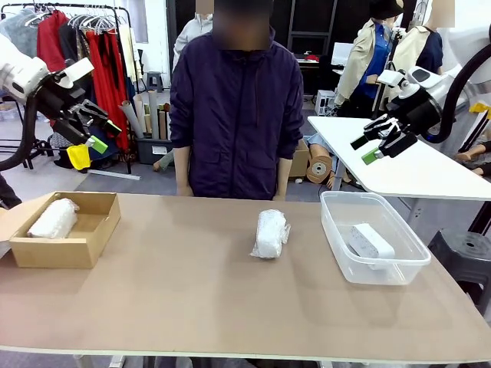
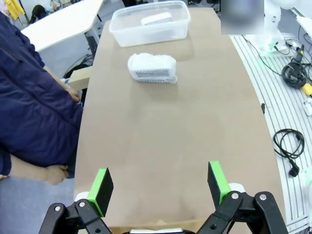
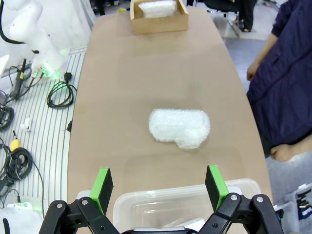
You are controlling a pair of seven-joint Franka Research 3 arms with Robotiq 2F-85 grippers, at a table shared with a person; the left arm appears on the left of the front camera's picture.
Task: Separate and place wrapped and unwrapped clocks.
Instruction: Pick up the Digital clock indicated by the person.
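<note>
L gripper (image 1: 97,129): jaws spread wide, nothing btwn them, held high above the table (image 1: 192,307). R gripper (image 1: 376,143): same, jaws spread, empty, up in the air.

Rel. to L jaws (L wrist view): mid wrapped clock (image 2: 151,67) lies well ahead, roughly in line w/ the gap, a bit toward the pic-left finger. It sits on bare tabletop, lengthwise across the jaws' line. Tub (image 2: 146,34) is farther ahead again, just beyond that clock but apart from it. Bare clock (image 2: 156,19) lies inside the tub on its floor. In front view the box (image 1: 84,249) sits below the L jaws, nearer the camera.

Rel. to R jaws (R wrist view): tub's rim is right under the jaws, spanning the gap btwn both fingers. Mid wrapped clock is ahead of the gap, near, clear of the tub, wrap crinkled out toward the pic-right finger's side. Box is far ahead at the table's other end, w/ the boxed wrapped clock (image 3: 157,9) lying in it.

Person (image 1: 234,115) stands at the far edge, opposite the mid clock, arms down, hands at the table edge, touching none of the clocks.
</note>
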